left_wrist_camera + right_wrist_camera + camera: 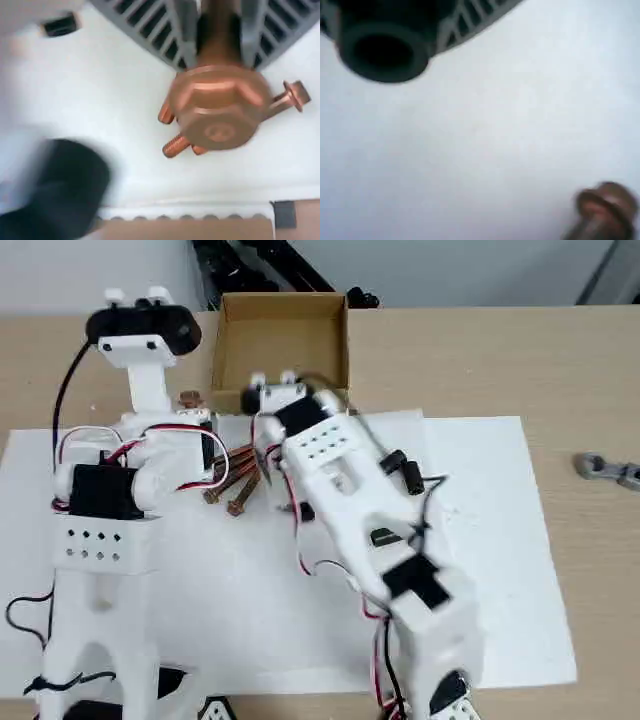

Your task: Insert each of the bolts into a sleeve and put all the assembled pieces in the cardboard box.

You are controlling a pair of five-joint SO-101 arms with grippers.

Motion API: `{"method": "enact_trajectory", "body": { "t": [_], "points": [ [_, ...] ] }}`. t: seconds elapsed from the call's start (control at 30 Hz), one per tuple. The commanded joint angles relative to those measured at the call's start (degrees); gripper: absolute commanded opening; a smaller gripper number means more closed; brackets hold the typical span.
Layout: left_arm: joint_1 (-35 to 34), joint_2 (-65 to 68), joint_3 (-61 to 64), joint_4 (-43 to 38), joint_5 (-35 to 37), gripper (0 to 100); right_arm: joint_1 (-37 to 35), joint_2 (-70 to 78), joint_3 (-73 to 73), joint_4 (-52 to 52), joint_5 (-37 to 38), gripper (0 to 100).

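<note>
In the left wrist view my left gripper [216,50] is shut on a copper bolt [217,107], whose hex head faces the camera. Under it, more copper bolts [292,95] lie on the white paper. The high view shows that bolt pile [235,485] beside the left arm. My right gripper [385,20] is shut on a black sleeve [382,50], open end toward the camera, above the paper; a bolt head [607,205] lies nearby. Two loose black sleeves [395,460] show beside the right arm. The cardboard box [225,340] stands at the back.
A white paper sheet [480,570] covers the table's middle. A metal wrench [600,468] lies on bare wood at the far right. A dark blurred shape [55,195] sits close to the left gripper. The box edge [200,230] is near the held bolt.
</note>
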Motion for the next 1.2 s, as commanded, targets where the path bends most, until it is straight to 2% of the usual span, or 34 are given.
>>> {"method": "enact_trajectory", "body": {
  "t": [0.0, 0.17, 0.37, 0.6, 0.8, 1.0, 1.07, 1.17],
  "points": [
    [-0.4, -2.4, -3.6, -1.0, -0.5, 0, -0.6, -13.8, -0.3, 0.4, 0.2, 0.7],
    [0.2, -4.1, -6.0, 0.9, -1.1, 0, -0.7, -29.1, 0.1, 1.0, 0.4, 0.7],
    [5.3, -11.7, -6.5, -4.5, -7.1, 0, -0.9, -45.7, 2.5, 0.9, 3.2, 0.6],
    [7.8, -14.1, -6.3, -6.5, -8.3, 0, -0.7, -64.7, 21.5, -1.7, 3.2, 0.7],
    [12.0, -14.0, -6.2, -9.3, -4.3, 0, 0.7, -80.0, 50.5, -25.7, 4.0, 0.7],
    [15.0, -14.0, -6.2, -12.0, -2.9, 0, 1.1, -92.9, 78.2, -56.0, 16.5, 0.7],
    [15.0, -14.0, -6.2, -13.6, 0.0, 0, 1.1, -95.5, 83.0, -62.4, 17.6, 0.6],
    [15.2, -14.0, -6.2, -16.1, 2.7, 0, 1.2, -95.8, 84.7, -65.7, 17.7, 0.6]
  ]
}}
